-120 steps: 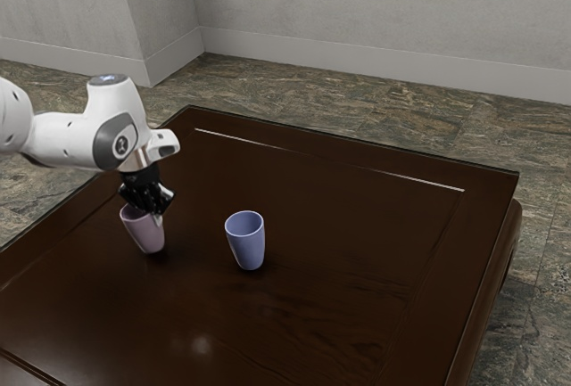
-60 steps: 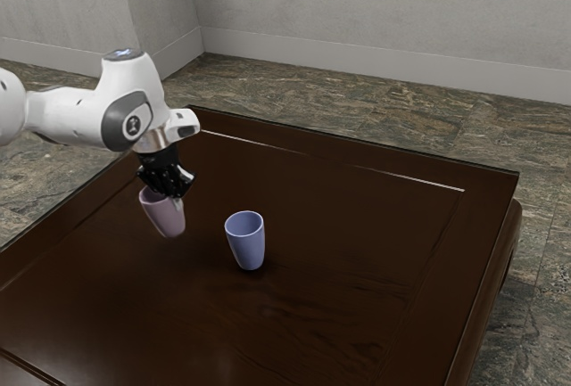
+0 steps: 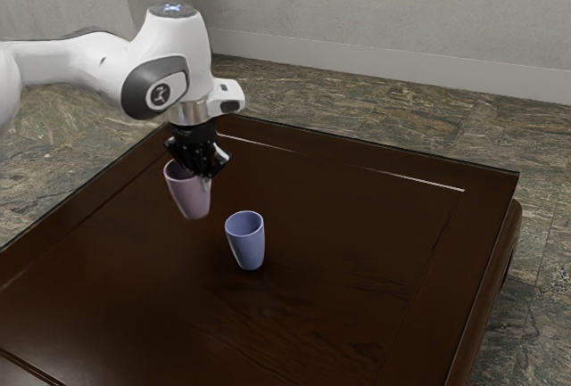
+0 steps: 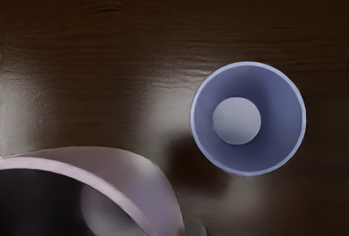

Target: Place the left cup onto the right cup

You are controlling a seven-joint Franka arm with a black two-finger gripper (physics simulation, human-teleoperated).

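— Where's the pale mauve tapered cup [image 3: 189, 194]?
— Clear of the dark wooden bench [image 3: 375, 252], tilted, just up and to the exterior view's left of the upright periwinkle cup [image 3: 245, 239].
— And the hand [image 3: 198, 170]?
— Clenched on the mauve cup's rim, it seems.

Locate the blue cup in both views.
Exterior view: the blue cup stands upright on the table, below the gripper and toward the exterior view's right of it.
Wrist view: the blue cup is seen from above, mouth open, apart from the pink cup under the hand.
Shared landmark: the pink cup, held in the gripper off the table.
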